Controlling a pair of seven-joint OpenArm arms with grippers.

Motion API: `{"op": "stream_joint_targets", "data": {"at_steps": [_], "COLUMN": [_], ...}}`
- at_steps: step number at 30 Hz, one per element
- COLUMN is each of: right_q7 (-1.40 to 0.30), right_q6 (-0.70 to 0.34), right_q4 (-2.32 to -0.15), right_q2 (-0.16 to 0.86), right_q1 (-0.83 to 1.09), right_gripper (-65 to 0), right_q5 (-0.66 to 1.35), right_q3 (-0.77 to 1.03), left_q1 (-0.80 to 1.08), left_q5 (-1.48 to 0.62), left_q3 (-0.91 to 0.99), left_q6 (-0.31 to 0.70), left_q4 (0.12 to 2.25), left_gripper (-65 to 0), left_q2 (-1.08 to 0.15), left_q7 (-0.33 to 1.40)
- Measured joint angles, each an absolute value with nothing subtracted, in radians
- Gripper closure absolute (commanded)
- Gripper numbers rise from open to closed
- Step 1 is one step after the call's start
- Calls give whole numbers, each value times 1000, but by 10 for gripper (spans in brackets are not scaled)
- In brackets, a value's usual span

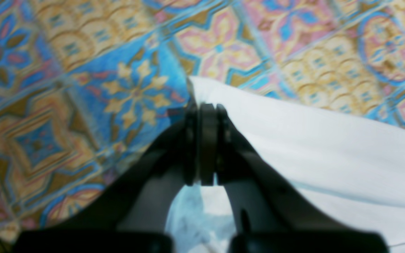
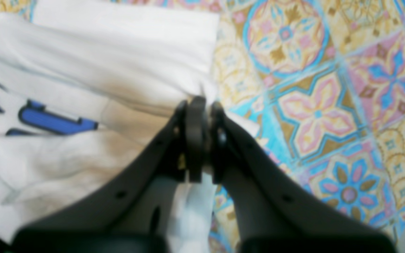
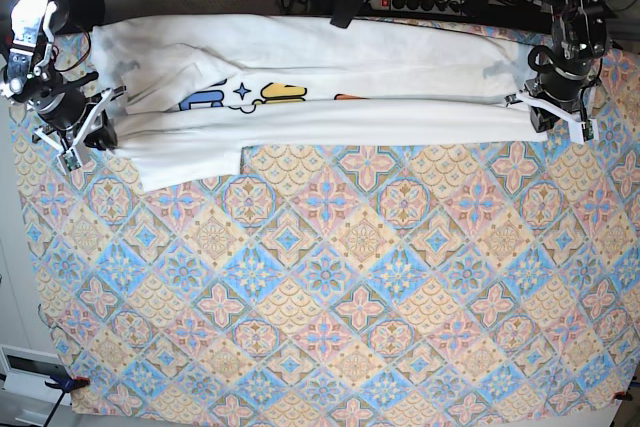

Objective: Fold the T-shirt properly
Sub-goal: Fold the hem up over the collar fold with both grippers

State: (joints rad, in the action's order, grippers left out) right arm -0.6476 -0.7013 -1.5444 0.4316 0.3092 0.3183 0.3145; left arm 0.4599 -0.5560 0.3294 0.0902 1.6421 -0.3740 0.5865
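Both pincers, left (image 1: 207,140) and right (image 2: 197,137), were clamped on opposite ends of the large white printed cloth T-shirt (image 3: 330,117), stretched across the tile-patterned counter (image 3: 330,297).

Honestly nothing here can be read as a word. The big white cotton T-shirt (image 3: 300,97) has a print, but it's folded over so only scraps peek out: in the base view some blue and yellow-orange letter bits beside a small star, and in the right wrist view a chunky blue letter piece next to a dark blue star. No labels, numbers or brands that I can make out.
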Motion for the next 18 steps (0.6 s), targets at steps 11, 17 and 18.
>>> {"op": "stream_joint_targets", "data": {"at_steps": [11,17,18], "right_q7": [-648,-657,-675], "right_q6": [-702,-702,-702], "right_q4": [-1597,-1591,-1591], "right_q2": [432,432,432], "right_q1": [420,438,438], "right_gripper": [-8,-73,-105], "right_q5": [315,315,311], "right_q3": [316,315,315], "left_q1": [516,510,508], "left_q5": [-551,-548,-548], "left_q3": [325,285,280], "left_q6": [90,90,90], "left_q4": [1642,1567,1557], "left_gripper": [0,0,0], "left_q2": [-374,-379,-376], "left_q7": [587,578,582]}}
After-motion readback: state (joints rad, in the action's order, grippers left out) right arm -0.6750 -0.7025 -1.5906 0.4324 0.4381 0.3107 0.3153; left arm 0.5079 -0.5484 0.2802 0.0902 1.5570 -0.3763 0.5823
